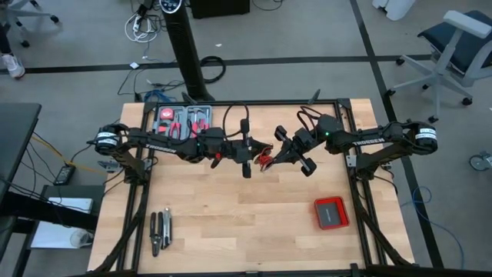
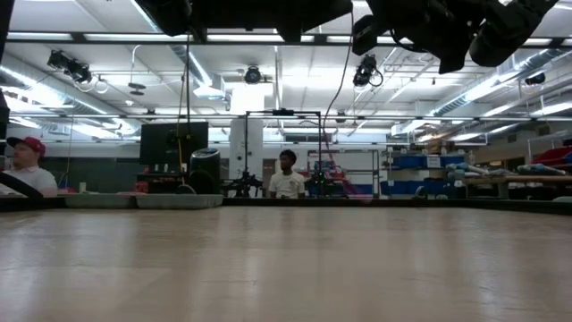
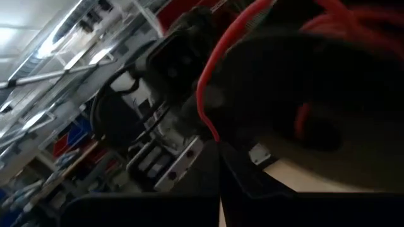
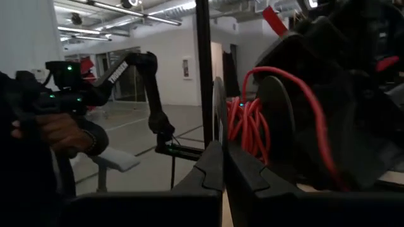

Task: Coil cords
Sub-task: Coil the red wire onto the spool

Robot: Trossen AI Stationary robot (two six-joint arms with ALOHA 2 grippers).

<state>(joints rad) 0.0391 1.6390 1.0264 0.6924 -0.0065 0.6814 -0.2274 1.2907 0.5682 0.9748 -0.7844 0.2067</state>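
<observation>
Both arms were up off the table [image 1: 231, 223], meeting over its middle near the far edge. The low view backed that up, only dark arm parts along the top and bare wood below.

The red wire [image 1: 266, 159] was bunched right between the two claws. In the right wrist view it showed as a bundle of red loops [image 4: 246, 123] wound between the black discs of the spool [image 4: 278, 120], with one strand arcing over the outer disc. The right claw [image 4: 223, 161] had its fingers pressed together, and from that view they seemed to sit right at the spool's edge. I couldn't tell if they actually pinched anything. The left claw [image 1: 246, 158] was just beside the wire, but its own camera was too dark and crowded to say if it was open or clamped. You just saw a red strand [image 3: 211, 88] curving across it.

My guess is one arm was steadying the spool in the air while the other fed wire onto it, which is why they were nose to nose.

The red box [image 1: 331, 212] sat untouched toward the near right. Pliers [image 1: 160, 231] lay near left and a tool tray [image 1: 183, 119] sat at the far edge.

Readable writing: only faint white lettering on the arm links, too small to make out.
</observation>
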